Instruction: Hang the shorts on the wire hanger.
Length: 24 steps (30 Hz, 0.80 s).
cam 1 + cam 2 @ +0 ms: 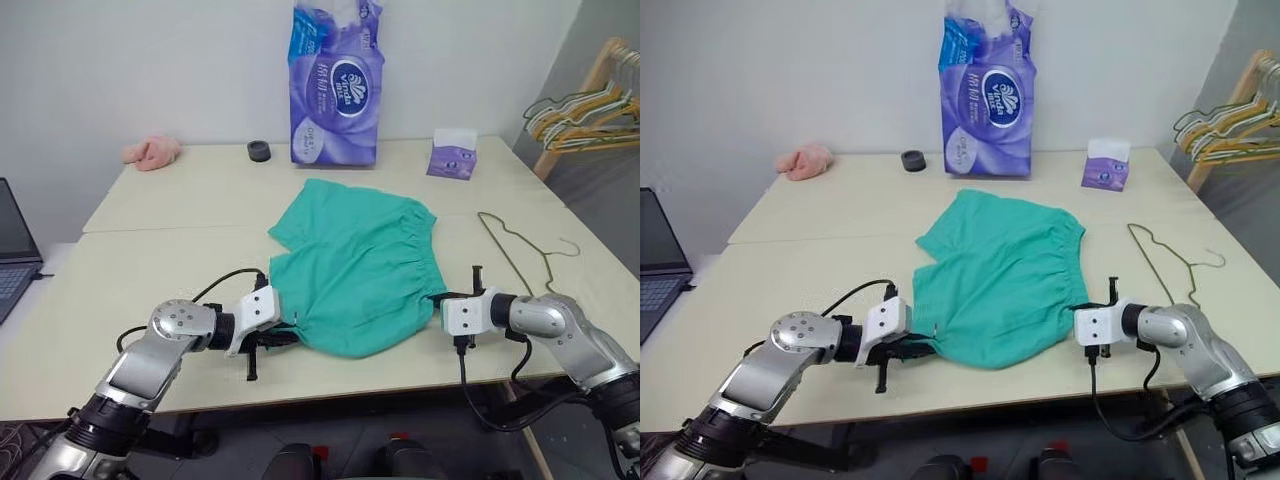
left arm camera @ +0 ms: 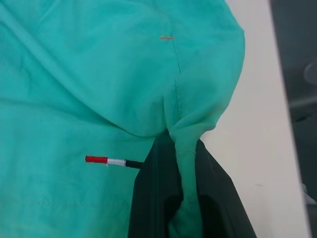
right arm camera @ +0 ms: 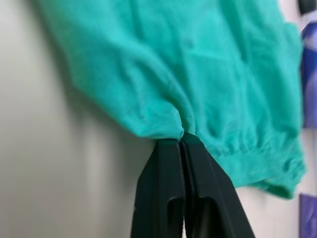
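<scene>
Both claws are pinched shut on cloth: the left claw (image 1: 268,340) grips the near hem corner of the shorts (image 1: 360,270), and the right claw (image 3: 182,144) nips the near end of the gathered waistband. Between them the teal shorts lie spread on the worktop (image 1: 150,280), so I judge the pickup only just secured, with the near edge lifted but the hanging all left to do. Just beyond the right claw, on its outer side, lies the wire hanger (image 1: 515,250), flat, bare and apart from the cloth. Farther off, past both claws: one purple tissue pack (image 1: 335,85), one small purple packet (image 1: 452,155), one dark round object (image 1: 259,150), one pink cloth lump (image 1: 152,152). One laptop (image 1: 15,250) sits beyond the left claw's outer side, and a bunch of hangers (image 1: 585,110) hangs far right, too tangled to count.
</scene>
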Each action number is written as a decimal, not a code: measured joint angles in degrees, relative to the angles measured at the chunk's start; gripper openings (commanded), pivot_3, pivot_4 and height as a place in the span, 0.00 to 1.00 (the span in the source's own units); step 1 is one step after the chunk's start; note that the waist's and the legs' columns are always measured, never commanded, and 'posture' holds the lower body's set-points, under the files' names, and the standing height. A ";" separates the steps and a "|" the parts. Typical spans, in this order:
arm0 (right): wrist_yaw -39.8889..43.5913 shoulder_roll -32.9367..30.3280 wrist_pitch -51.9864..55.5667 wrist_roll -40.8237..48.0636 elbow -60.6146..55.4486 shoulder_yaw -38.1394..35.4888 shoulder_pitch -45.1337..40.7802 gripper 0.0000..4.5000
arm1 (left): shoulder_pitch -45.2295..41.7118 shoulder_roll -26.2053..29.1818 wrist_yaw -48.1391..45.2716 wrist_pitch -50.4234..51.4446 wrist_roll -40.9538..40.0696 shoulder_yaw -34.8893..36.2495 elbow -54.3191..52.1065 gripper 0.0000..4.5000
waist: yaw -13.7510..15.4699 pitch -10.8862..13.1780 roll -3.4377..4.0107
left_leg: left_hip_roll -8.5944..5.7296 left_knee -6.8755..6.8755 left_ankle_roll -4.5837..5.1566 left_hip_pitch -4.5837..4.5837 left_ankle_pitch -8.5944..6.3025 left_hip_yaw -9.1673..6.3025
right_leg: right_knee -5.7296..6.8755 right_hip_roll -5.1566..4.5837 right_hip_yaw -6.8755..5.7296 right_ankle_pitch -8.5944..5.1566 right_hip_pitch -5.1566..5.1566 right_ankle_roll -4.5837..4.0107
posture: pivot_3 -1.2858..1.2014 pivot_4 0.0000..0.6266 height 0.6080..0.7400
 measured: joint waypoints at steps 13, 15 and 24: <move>4.25 -3.55 2.68 4.88 -4.54 -2.95 5.22 0.01 | -0.35 1.96 -1.31 5.34 -5.42 3.46 -0.08 0.00 | -0.08 0.01 0.00 | 0.02 -0.01 0.00 -0.03 0.00 0.04 | 0.01 0.00 0.03 -0.02 -0.05 -0.05 | 0.54 0.05 1.00; 6.86 -5.22 2.72 7.28 -6.21 -3.12 7.30 0.01 | 0.95 3.03 -2.67 6.31 -6.67 3.46 -1.44 0.00 | -0.12 0.01 0.00 | 0.04 -0.02 0.01 -0.03 -0.01 0.03 | 0.00 0.01 0.03 -0.03 -0.06 -0.06 | 0.54 0.06 1.00; 25.98 -16.26 22.05 32.91 -20.59 -9.13 9.92 0.01 | 6.30 13.95 -12.05 23.53 -27.51 10.12 -15.76 0.00 | -0.27 0.17 0.04 | 0.22 -0.02 0.06 0.35 -0.04 0.10 | -0.04 0.10 -0.05 -0.34 0.25 0.04 | 0.54 0.06 1.00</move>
